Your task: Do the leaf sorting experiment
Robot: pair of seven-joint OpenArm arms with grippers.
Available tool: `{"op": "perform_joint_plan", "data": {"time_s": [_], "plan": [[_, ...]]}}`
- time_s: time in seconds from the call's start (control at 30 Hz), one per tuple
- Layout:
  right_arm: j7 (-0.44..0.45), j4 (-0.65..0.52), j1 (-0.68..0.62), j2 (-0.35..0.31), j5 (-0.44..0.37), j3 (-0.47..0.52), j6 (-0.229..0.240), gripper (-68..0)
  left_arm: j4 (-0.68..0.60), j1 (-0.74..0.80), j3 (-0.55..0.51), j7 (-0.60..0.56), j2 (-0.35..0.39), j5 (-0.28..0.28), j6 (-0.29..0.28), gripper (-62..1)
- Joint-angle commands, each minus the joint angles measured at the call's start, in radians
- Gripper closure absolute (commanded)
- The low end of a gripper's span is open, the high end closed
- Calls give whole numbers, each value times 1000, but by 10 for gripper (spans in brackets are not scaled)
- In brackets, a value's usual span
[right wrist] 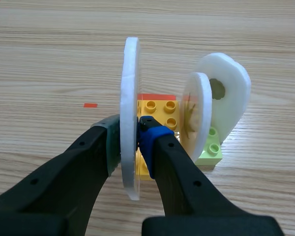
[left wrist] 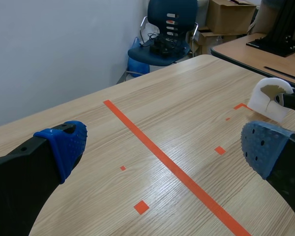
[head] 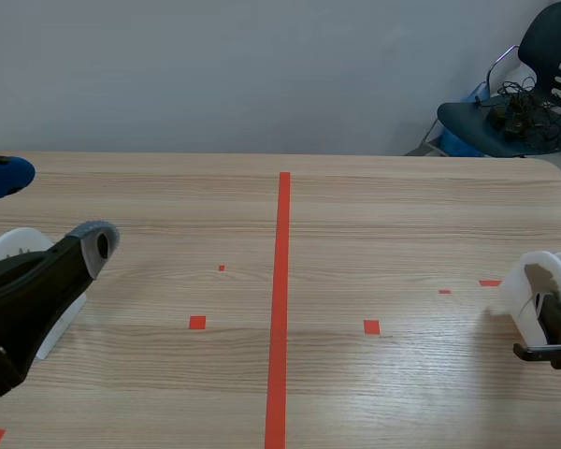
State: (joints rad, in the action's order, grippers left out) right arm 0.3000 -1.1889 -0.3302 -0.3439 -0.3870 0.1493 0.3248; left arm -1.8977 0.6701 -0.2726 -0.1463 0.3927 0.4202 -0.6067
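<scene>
Right gripper (right wrist: 137, 137) is pinching a thin white round disc (right wrist: 130, 73) between its pads, gripping low on the rim. The disc is standing upright on edge. Its flat faces are turned toward the two fingers, and its thin rim is pointing back along the arm. It is standing against a yellow studded building brick (right wrist: 160, 109) on the light wooden table (head: 402, 215), at the robot's right side. Whether it is seated in the brick cannot be told.

Just beyond, a second white disc with a brownish-yellow blotch (right wrist: 195, 115) is standing parallel to the first. Behind that is a white teardrop-shaped plate with a dark greenish-brown leaf on it, and a light green brick (right wrist: 210, 151) is lying at their foot.

The bricks are showing only in the right wrist view; the scene view is giving just a white cluster. Only the scene view is showing another white round piece (head: 14, 248), beside the left arm.

Left gripper (left wrist: 163, 145) is hanging above the table with its fingers spread wide.
</scene>
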Motion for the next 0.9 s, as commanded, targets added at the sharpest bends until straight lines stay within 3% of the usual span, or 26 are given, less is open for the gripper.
{"op": "perform_joint_plan", "data": {"time_s": [0.0, 0.13, 0.33, 0.47, 0.57, 0.63, 0.77, 0.87], "plan": [[13, -31, 6, -11, -11, -5, 4, -69, -5, -3, 4, -17, -4, 10, -2, -623], [12, -31, 6, -11, -10, -5, 4, -85, -5, -3, 4, -17, -4, 10, -2, -623], [-21, -31, 3, -11, -10, -5, 5, -265, -5, -3, 4, -17, -4, 10, -2, -623], [34, -51, 3, -24, -10, 5, 27, -412, -5, -3, 4, -17, -4, 10, -2, -623], [35, -124, -3, -39, -11, 55, 111, -518, -5, -3, 4, -17, -4, 10, -2, -623], [19, -199, -18, -48, -14, 96, 155, -538, -5, -3, 4, -17, -4, 10, -2, -623], [-43, -369, -63, -80, -93, 151, 179, -561, -5, -3, 4, -17, -4, 10, -2, -623], [-87, -487, -100, -122, -130, 155, 182, -634, -5, -3, 4, -17, -4, 10, -2, -623]]}}
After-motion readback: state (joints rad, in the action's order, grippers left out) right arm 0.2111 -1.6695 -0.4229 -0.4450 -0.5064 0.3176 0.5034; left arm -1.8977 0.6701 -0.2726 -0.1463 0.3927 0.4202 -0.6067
